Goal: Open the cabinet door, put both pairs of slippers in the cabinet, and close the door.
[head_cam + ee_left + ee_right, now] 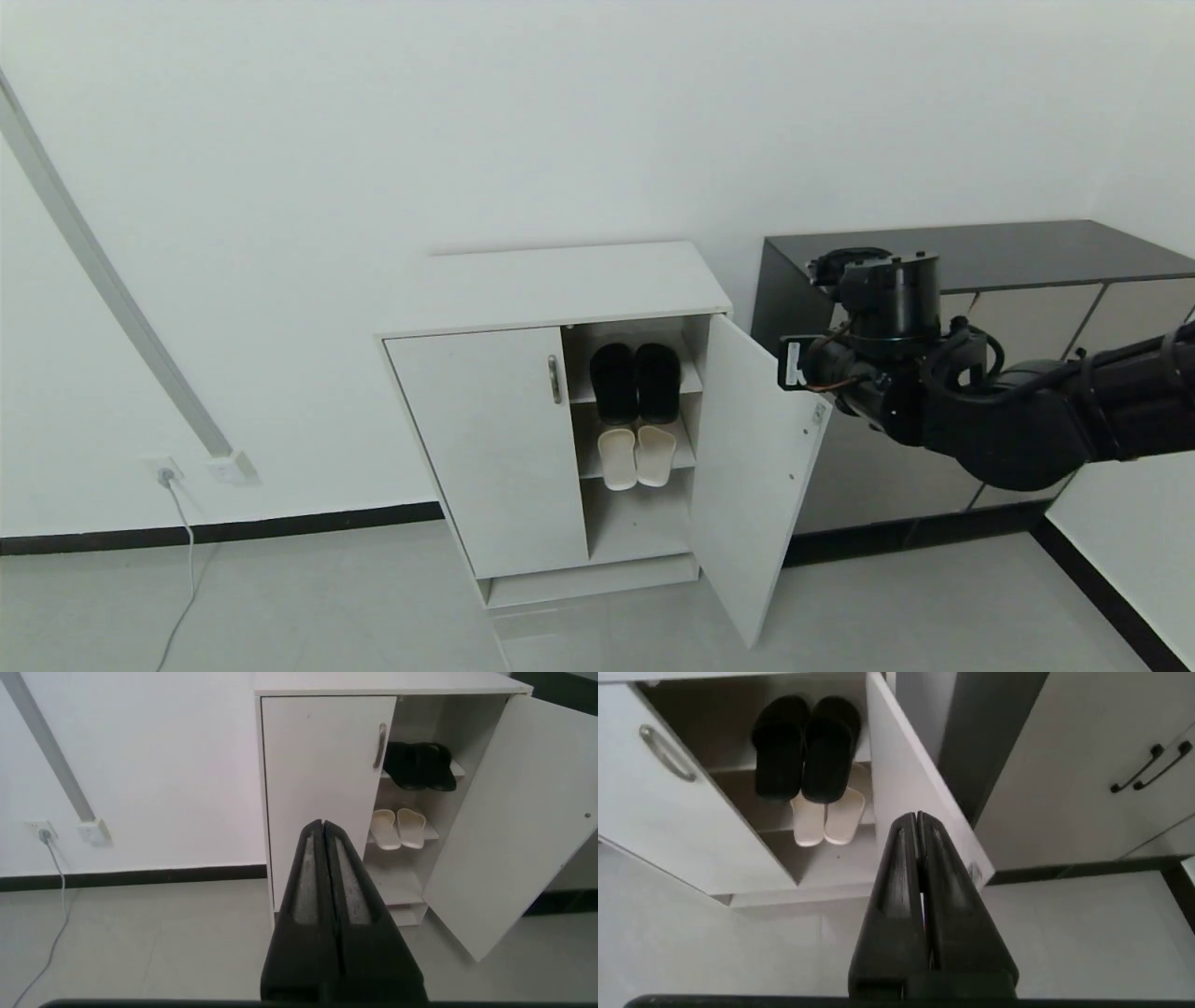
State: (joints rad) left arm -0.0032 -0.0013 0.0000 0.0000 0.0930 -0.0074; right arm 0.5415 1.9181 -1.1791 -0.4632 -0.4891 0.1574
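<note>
Cabinet [560, 289]: white, against the wall; left door [495, 448] shut, right door [756, 467] swung wide out over the floor [327, 607].
Door edge: the open door's free edge points away from the cabinet, toward the dark sideboard [980, 247] standing to the cabinet's right; a narrow gap lies between them.
Open room: bare floor in front of the cabinet and to its left; a wall socket with cable [166, 471] sits well off to the left.
Black slippers [635, 381]: side by side on the cabinet's top shelf, behind the open half.
White slippers [637, 455]: side by side on the middle shelf, directly below the black pair.
Right gripper [917, 819]: fingers pressed together, holding nothing; at the open door's upper outer edge, contact cannot be told; well apart from both pairs.
Left gripper [323, 826]: fingers closed tight, empty; out in front of the shut door, clear of the cabinet.
</note>
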